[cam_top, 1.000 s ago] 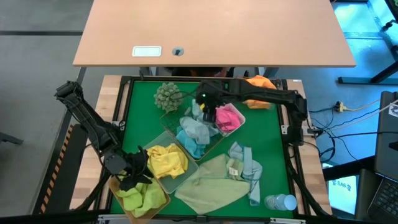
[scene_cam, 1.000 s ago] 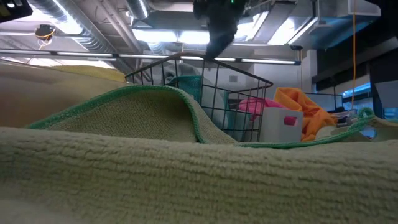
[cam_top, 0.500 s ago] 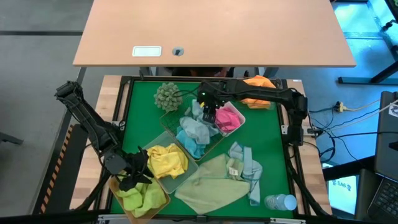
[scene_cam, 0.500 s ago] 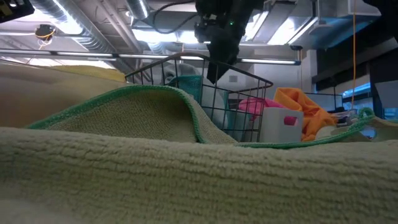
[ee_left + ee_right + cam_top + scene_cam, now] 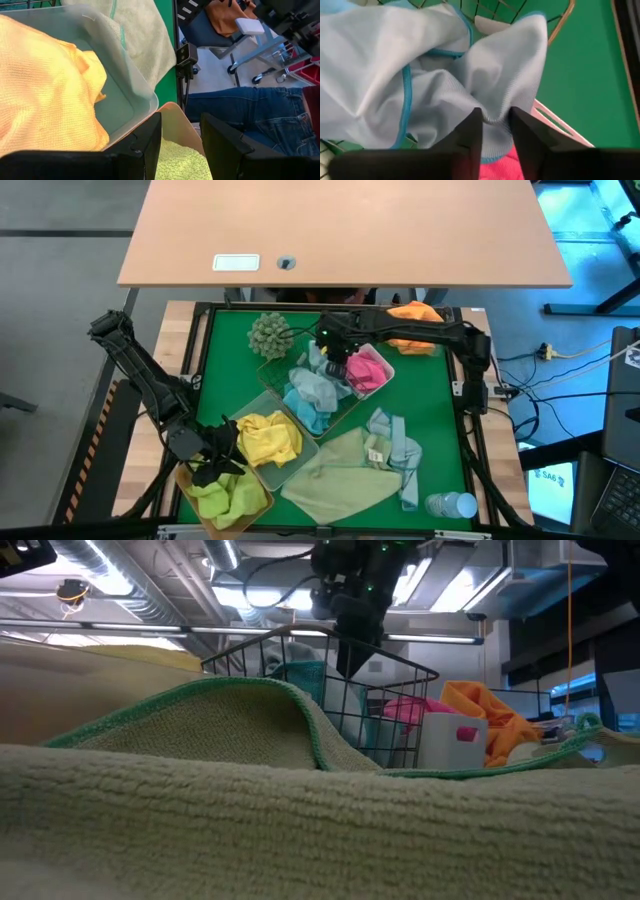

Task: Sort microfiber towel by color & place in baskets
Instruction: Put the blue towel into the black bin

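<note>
1. the soft light blue microfiber towel (image 5: 445, 75) is lying bunched in the dark wire mesh basket (image 5: 283, 370) at the middle of the table, with one fold spilling over toward the neighbouring bin of pink cloth (image 5: 366, 370).
2. it is looking light, limp and a little grippy; it should be crumpling and draping instead of keeping any shape, and a pinch may be dragging a neighbouring fold along with it.
3. the best place to take hold is looking like a raised ridge or the stitched blue hem, not a flat spread of fabric.
4. the right gripper (image 5: 494, 120) is standing over that basket's far end, its two dark fingers (image 5: 470, 135) pinching a ridge of the light blue cloth, with only a narrow gap between them that is filled with fabric.
5. the left gripper (image 5: 180, 135) is waiting at the near left corner, its jaws partly open and holding nothing, hanging over the amber bin of lime green cloth (image 5: 225, 495), beside the frosted clear bin with the yellow cloth (image 5: 268, 436).
6. a large pale green towel (image 5: 345, 465) and another light blue cloth (image 5: 398, 445) are lying loose on the green mat (image 5: 440, 410), not yet sorted.
</note>
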Controlling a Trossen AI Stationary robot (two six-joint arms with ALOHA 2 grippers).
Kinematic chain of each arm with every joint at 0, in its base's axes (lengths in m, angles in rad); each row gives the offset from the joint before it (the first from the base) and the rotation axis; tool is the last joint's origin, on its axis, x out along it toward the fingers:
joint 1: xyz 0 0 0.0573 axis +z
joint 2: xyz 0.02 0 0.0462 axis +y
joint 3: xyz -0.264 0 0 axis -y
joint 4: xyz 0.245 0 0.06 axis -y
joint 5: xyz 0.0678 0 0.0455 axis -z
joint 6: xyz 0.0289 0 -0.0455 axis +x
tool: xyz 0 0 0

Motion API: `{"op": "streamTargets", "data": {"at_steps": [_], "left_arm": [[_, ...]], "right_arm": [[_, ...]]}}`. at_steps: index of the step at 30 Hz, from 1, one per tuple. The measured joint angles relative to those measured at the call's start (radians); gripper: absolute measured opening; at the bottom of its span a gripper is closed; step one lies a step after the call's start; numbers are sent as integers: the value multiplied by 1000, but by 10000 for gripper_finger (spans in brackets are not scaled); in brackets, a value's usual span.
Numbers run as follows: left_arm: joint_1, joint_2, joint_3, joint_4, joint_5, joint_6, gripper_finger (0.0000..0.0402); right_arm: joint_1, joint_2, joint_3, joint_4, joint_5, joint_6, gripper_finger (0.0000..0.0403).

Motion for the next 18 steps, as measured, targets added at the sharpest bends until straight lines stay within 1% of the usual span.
{"op": "streamTargets", "data": {"at_steps": [6, 8, 10, 12, 16, 18], "left_arm": [[0, 0, 0, 0, 0, 0, 130], [0, 0, 0, 0, 0, 0, 130], [0, 0, 0, 0, -1, 0, 130], [0, 0, 0, 0, 0, 0, 130], [0, 0, 0, 0, -1, 0, 130], [0, 0, 0, 0, -2, 0, 130]], "right_arm": [[1, 4, 0, 10, -9, 0, 18], [1, 4, 8, 7, -41, 0, 8], [1, 4, 27, 17, -104, 8, 15], [11, 2, 36, 49, -192, 28, 19], [53, 2, 44, 136, -368, 58, 6], [81, 2, 45, 167, -429, 56, 7]]}}
